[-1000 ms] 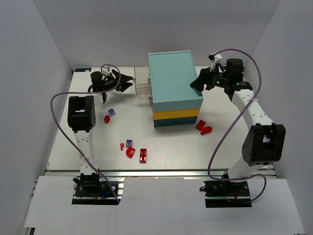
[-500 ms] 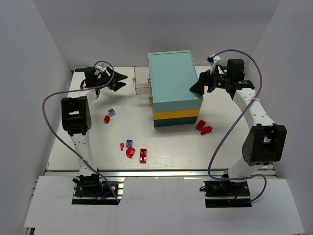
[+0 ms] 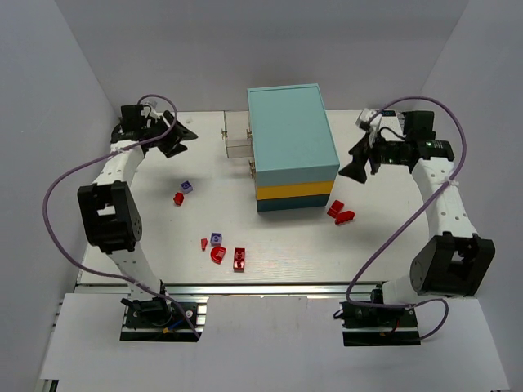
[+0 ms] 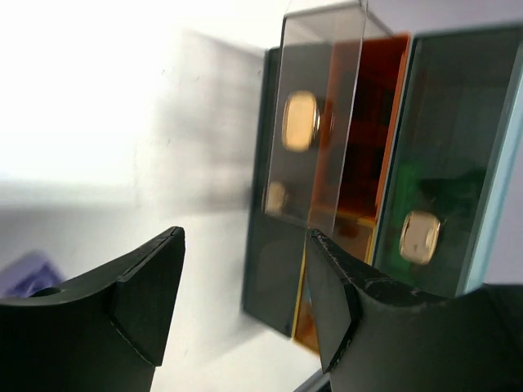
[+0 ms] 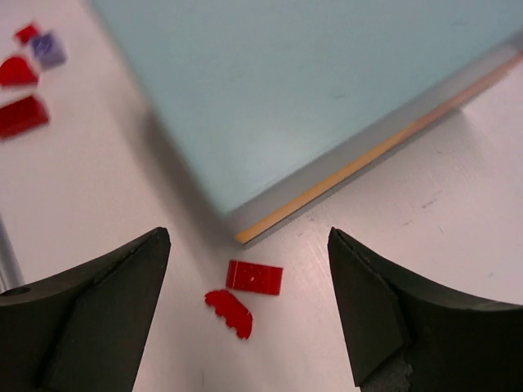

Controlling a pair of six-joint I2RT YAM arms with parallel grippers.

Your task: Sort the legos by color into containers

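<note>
Table (image 3: 286, 245): carried the cabinet (image 3: 292, 139) at the middle of its far edge, teal top layer over a yellow and a darker teal one.
Clear drawer (image 3: 235, 137): stood pulled out from the cabinet's left side, toward the far left corner. Contents could not be made out in either view.
Left gripper (image 3: 186, 135): hovered near the far left corner, just left of the clear drawer. Jaws were spread and held nothing.
Left wrist view: showed the clear drawer (image 4: 323, 122) with its gold handle ahead of the left gripper (image 4: 245, 294).
Right gripper (image 3: 353, 163): hung beside the cabinet's right side, toward the right edge. Jaws were spread wide and empty.
Red pair (image 3: 339, 213): lay on the table at the cabinet's near right corner, below the right gripper (image 5: 249, 302). Seen as a flat brick and a toothed piece (image 5: 242, 294).
Loose cluster (image 3: 221, 251): three red legos and one purple, toward the near edge, left of middle.
Left pair (image 3: 182, 193): one purple and one red, toward the left edge.
Progress: eight legos lay unsorted, six red and two purple. No green or blue ones showed on the table, so those were perhaps already stowed.
Remaining: all visible reds and purples needed carrying to drawers.
</note>
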